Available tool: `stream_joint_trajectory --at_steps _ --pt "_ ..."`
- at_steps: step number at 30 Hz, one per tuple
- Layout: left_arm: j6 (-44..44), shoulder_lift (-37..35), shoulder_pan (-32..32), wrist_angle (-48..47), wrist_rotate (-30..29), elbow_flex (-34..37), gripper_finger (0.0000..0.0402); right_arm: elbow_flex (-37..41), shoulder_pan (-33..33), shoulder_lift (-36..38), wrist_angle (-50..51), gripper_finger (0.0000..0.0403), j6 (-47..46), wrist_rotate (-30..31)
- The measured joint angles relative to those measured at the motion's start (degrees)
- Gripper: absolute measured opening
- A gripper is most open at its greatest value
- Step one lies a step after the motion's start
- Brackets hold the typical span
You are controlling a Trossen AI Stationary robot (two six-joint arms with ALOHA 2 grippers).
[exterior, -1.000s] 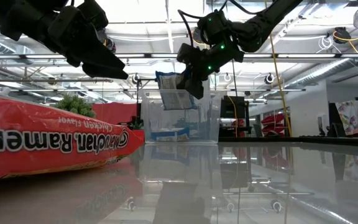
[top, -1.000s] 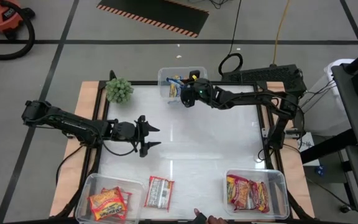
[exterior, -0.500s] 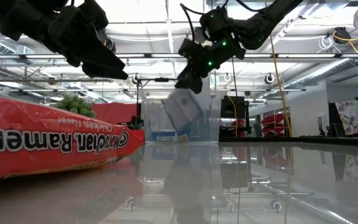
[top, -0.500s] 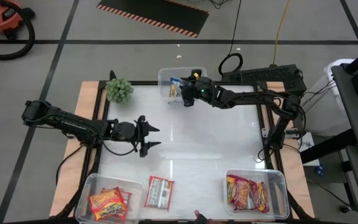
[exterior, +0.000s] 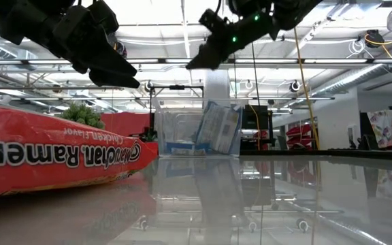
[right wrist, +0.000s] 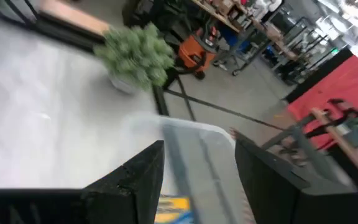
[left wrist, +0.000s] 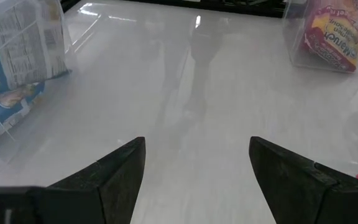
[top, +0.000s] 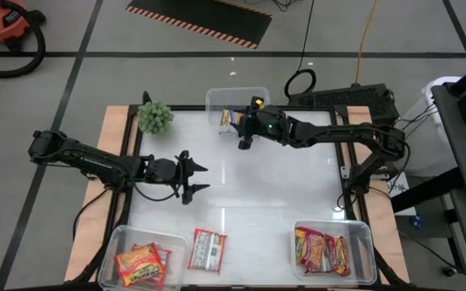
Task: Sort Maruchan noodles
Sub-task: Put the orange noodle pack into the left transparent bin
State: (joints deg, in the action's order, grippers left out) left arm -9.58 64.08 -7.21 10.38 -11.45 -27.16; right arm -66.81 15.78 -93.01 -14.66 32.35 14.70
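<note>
My right end effector [top: 243, 142] hangs released beside the far tub [top: 217, 99], blue packet [exterior: 218, 128] inside, so I'd lift clear before swinging away.

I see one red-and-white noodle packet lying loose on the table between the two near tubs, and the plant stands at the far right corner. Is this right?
Not quite: the high view shows the plant at the far left corner. The loose packet is as you say.

Bright overhead glare — right wrist view blurred
</note>
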Motion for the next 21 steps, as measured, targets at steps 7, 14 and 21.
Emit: stream_joint_trajectory --at_steps 7,14,21 --pt "-1.8 0.01 -0.2 -0.98 0.01 0.0 0.0292 -0.02 -7.75 2.84 6.85 0.0192 -9.11 -0.04" --pt "-2.62 0.01 -1.85 -2.17 0.01 0.0 0.0292 -0.02 -17.5 2.8 13.84 0.0192 -18.34 0.02" --pt "-4.23 0.01 -4.48 -2.17 0.03 0.0 0.0292 -0.02 -28.46 2.77 20.34 0.0192 -27.5 0.01"
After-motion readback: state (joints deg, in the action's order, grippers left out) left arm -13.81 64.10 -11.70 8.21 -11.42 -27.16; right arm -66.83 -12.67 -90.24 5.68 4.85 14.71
